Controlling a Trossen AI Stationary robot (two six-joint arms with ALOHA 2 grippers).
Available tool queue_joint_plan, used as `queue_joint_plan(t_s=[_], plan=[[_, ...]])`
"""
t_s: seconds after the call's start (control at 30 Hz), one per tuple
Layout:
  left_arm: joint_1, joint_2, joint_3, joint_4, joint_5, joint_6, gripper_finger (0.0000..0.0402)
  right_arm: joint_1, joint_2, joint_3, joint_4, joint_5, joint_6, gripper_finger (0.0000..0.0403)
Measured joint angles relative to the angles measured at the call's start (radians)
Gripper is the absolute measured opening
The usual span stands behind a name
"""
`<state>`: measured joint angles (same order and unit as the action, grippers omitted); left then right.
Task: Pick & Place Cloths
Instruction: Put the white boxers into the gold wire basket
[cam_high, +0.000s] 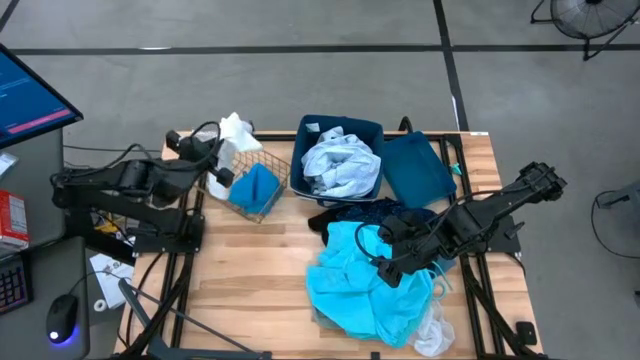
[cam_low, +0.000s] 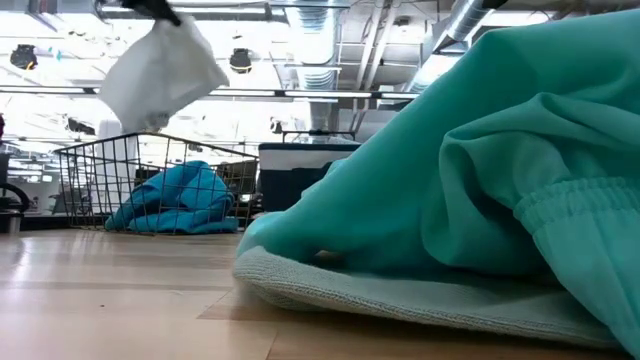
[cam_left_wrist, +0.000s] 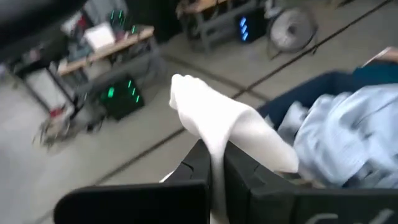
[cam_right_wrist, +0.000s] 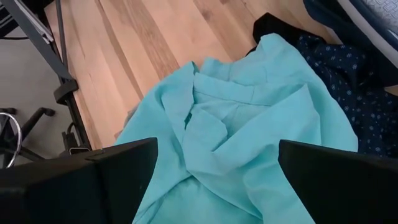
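Left gripper (cam_high: 222, 150) held above the far rim of the brown wire basket (cam_high: 275, 165), fingers (cam_left_wrist: 242, 174) pinched tight on a white cloth (cam_left_wrist: 214, 121) that hangs from them in the air; the low view shows it dangling over the basket (cam_low: 95, 185), its lower end behind the wire. A blue cloth (cam_high: 255, 188) already lies in that basket. Right gripper (cam_high: 392, 262) hangs well above the turquoise cloth (cam_right_wrist: 236, 124) at the near middle of the desk (cam_high: 240, 270), fingers (cam_right_wrist: 121, 171) spread wide, nothing held. That cloth lies on a pile: navy dotted cloth (cam_right_wrist: 360, 106) and a black one (cam_right_wrist: 270, 25) poke out from beneath its far edge, and a pale cloth (cam_high: 342, 165) fills the dark blue bin (cam_high: 310, 128) beyond. Risks, as I judge them: the white cloth is gripped by a narrow fold only, so a quick swing could let it slide out or drape over the basket rim rather than drop inside. On the right, a deep pinch into the turquoise folds could catch the navy layer too and drag two garments at once; a shallow one may take only a loose wrinkle that slips on lifting. A trailing hem could snag the bin's edge.
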<state>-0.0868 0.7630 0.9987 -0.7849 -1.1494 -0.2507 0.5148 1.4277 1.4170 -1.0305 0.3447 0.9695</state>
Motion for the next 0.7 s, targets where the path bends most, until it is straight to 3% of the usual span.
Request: queue_joint_plan(t_s=[0.33,0.7], plan=[[0.137,-0.008,-0.247,-0.044,0.168,-0.245,0.0,0.0,0.0,0.0,0.0,0.0,-0.006,0.0327],[0.197,-0.008,-0.453,-0.036,0.445,-0.525,0.0,-0.009,0.0,0.0,-0.008,-0.004,-0.011,0.0327]])
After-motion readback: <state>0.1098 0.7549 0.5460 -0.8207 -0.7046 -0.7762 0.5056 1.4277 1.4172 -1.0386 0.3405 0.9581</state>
